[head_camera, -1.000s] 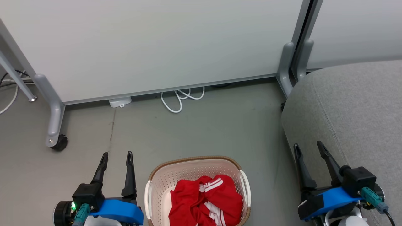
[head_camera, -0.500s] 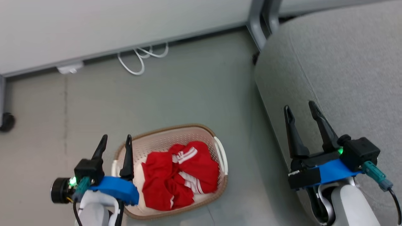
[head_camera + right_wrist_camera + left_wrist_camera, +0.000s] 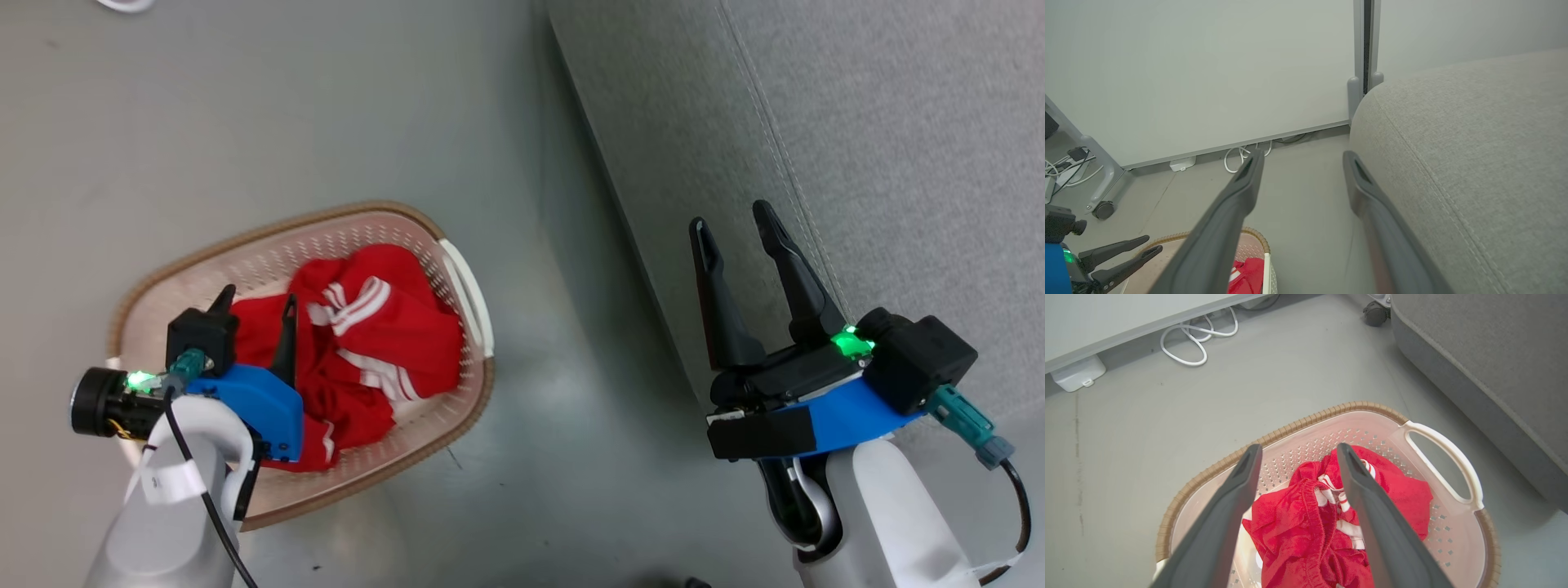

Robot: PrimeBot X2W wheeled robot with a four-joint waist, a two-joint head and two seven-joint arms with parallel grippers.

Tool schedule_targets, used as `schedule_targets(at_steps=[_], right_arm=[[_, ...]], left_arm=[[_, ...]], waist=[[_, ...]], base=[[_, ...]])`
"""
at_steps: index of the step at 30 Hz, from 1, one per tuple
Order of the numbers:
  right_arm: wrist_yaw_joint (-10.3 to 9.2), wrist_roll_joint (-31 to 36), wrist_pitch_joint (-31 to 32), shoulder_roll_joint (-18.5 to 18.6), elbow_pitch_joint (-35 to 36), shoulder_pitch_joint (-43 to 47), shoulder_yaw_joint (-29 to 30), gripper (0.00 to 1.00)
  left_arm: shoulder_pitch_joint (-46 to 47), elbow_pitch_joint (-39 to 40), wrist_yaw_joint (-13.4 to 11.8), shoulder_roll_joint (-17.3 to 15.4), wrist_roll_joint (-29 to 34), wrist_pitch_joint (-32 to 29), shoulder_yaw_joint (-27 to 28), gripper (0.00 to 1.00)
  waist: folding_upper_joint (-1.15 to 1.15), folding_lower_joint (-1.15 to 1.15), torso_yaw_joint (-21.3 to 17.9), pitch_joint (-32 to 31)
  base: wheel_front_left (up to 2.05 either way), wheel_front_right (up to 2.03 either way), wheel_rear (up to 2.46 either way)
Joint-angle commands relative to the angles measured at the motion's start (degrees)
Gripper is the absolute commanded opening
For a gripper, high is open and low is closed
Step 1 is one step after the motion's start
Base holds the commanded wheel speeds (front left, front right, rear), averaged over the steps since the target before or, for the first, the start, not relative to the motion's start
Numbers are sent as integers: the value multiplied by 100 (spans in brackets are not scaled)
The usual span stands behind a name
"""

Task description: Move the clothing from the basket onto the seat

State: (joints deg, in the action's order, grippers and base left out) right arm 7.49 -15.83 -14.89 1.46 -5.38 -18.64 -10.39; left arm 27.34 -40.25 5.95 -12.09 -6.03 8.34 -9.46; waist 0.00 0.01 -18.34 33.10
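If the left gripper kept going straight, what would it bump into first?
Probably the red clothing in the basket. The open left gripper hangs above it, pointing down at the pile. Depth is unclear, so the basket's far wall is possible.

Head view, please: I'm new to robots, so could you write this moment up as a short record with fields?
clothing: red with white stripes, crumpled inside the basket
basket: cream, brown rim, standing on the grey floor
seat: light grey, to the right of the basket, visible part bare
left gripper: open, poised over the clothing, nothing gripped
right gripper: open, empty, at the seat's edge
progress: no clothing moved to the seat yet
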Motion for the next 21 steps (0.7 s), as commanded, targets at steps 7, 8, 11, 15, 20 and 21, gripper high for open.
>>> schedule_targets(at_steps=[7,8,11,15,20,21], right_arm=[[2,-380,-37,1,362,-258,-271,100],[2,-417,-37,0,404,-258,-308,100],[2,-532,-36,0,474,-235,-408,100],[2,-630,-36,1,527,-171,-469,100],[1,-707,-36,1,585,-98,-511,100],[1,-701,-36,1,600,-86,-514,100]], left_arm=[[677,-570,-49,-379,161,-381,-111,100],[737,-617,-75,-424,171,-421,-113,100],[878,-738,-156,-555,221,-514,-114,100],[1051,-877,-304,-688,303,-654,-147,100],[1235,-995,-408,-760,310,-778,-153,100],[1264,-1018,-436,-763,303,-792,-154,100]], waist=[[0,-1,-826,1189],[0,-1,-855,1256],[0,-1,-930,1413],[0,-1,-954,1524],[0,-1,-922,1617],[0,-1,-917,1632]], base=[[0,0,0],[0,0,0],[0,0,0],[0,0,0],[0,0,0],[0,0,0]])
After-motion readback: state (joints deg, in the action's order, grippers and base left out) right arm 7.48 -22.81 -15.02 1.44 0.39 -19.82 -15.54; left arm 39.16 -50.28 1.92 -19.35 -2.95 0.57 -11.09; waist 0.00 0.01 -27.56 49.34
